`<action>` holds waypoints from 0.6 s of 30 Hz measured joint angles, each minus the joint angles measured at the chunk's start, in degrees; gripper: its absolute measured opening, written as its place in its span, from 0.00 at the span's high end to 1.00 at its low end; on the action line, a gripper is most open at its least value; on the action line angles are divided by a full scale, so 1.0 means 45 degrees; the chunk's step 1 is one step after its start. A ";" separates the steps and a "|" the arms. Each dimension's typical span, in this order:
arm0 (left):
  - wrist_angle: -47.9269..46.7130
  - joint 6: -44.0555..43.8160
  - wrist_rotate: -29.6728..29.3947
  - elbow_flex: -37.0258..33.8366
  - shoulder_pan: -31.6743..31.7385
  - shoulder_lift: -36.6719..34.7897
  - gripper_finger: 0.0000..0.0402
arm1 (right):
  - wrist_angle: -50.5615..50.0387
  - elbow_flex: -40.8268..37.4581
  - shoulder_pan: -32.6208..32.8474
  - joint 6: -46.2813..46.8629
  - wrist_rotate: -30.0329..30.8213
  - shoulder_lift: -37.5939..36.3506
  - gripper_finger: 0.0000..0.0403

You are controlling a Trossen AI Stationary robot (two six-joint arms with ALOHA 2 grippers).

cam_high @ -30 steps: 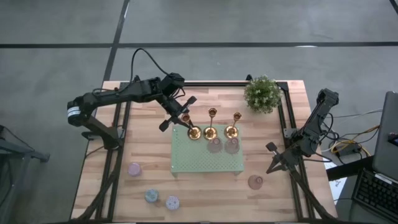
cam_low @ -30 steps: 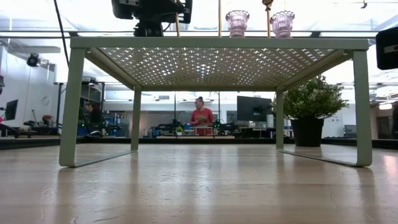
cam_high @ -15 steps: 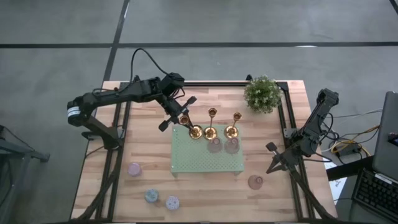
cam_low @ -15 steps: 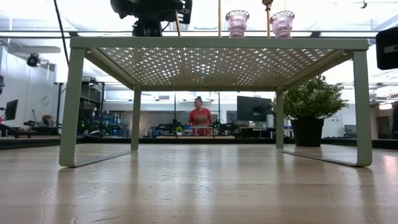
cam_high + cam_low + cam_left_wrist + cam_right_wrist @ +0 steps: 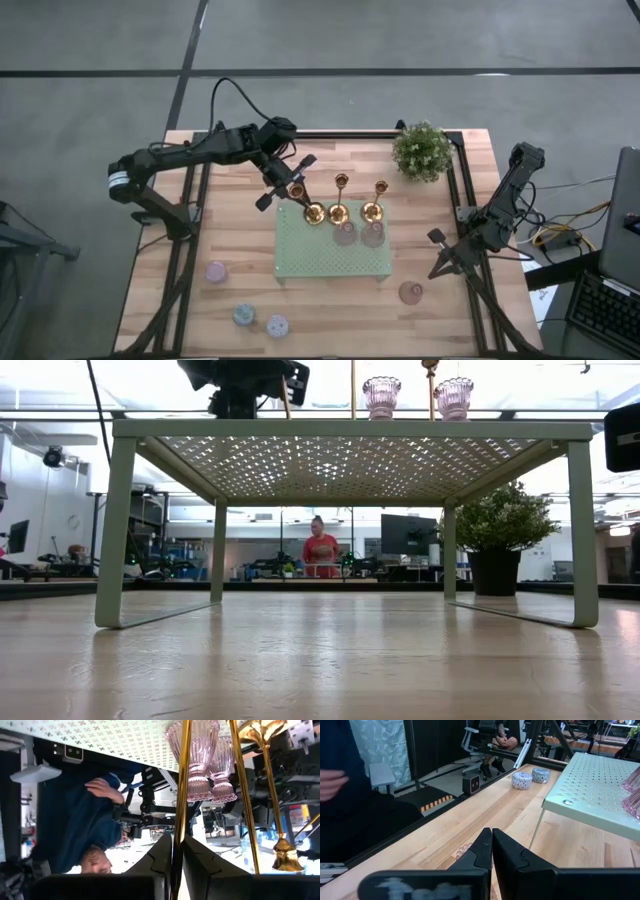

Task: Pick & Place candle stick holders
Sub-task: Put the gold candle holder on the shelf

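Candle stick holders: nearest, squat round pastel ones (image 5: 246, 315) on bare wood at 7 o'clock. Mid-table, perforated green metal shelf (image 5: 330, 260) carries pink ribbed glass cups (image 5: 345, 234). Right gripper (image 5: 436, 256), 4 o'clock, fingers together. Farthest, left gripper (image 5: 288, 183) clamped on shiny gold stem holder (image 5: 304, 201).

Left gripper (image 5: 176, 851) fingers closed on thin gold stem of a candle holder (image 5: 181, 785), stem running up betw. the dark fingers. Two more gold holders (image 5: 250, 805) beside it, one w/ its cup (image 5: 287, 860) showing. Two pink glass holders (image 5: 200, 755) close together just behind the stems, on the pale green perforated shelf (image 5: 115, 737). Beyond, a person in a dark blue sleeve (image 5: 75, 825), hand (image 5: 104, 789) raised.
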 joint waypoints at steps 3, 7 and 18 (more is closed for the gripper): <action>-0.0006 -0.0164 0.0002 0.0000 0.0000 0.0000 0.90 | -0.0002 0.0000 0.0002 -0.0010 0.0001 0.0000 0.98; -0.0006 -0.0437 0.0002 0.0000 0.0000 0.0000 0.90 | -0.0004 0.0000 -0.0002 -0.0015 0.0001 0.0000 0.98; -0.0006 -0.0764 0.0007 0.0000 0.0000 0.0034 0.90 | 0.0001 0.0000 -0.0002 0.0001 -0.0001 0.0000 0.98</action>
